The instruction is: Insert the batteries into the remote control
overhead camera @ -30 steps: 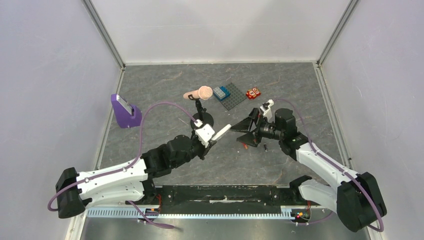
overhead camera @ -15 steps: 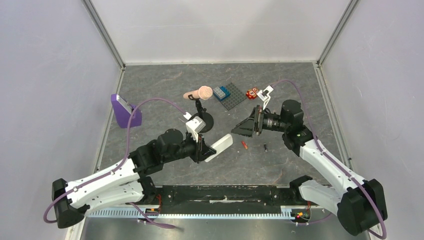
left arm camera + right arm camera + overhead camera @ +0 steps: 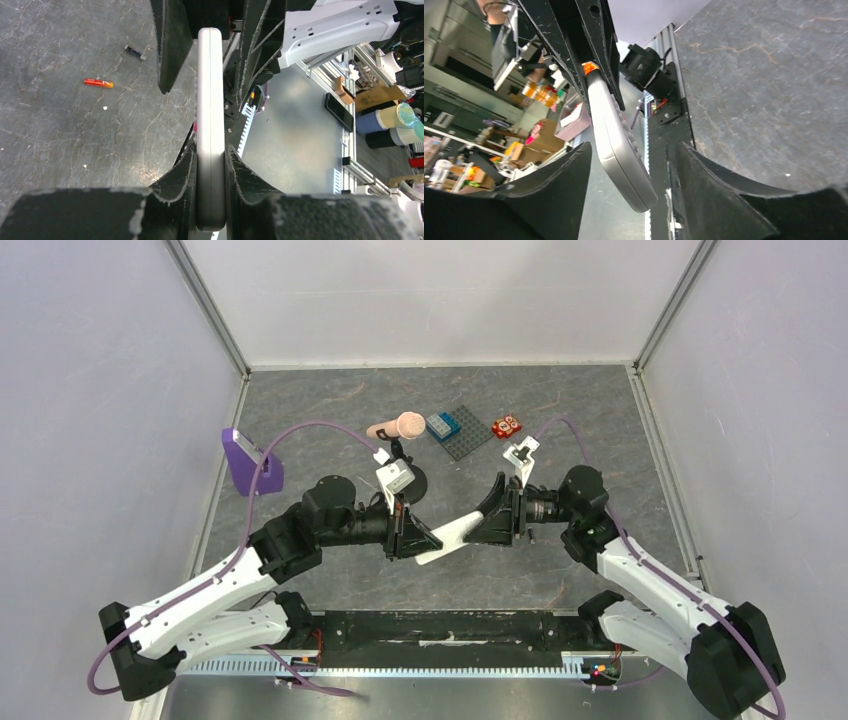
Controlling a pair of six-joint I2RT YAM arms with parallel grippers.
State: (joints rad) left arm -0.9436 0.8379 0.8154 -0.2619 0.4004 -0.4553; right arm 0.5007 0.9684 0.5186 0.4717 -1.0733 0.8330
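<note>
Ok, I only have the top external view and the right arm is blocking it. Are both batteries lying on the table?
Observer: Yes. The left wrist view shows the red-orange battery and the black battery lying apart on the table, neither picked up.
Operator: And on the right, any contact yet?
Observer: No. In the right wrist view the remote control sits between the fingers of the right gripper, with a gap visible on each side.
Operator: How is the left holding it?
Observer: The left gripper is shut on the remote control's two broad faces, seen edge-on.
</note>
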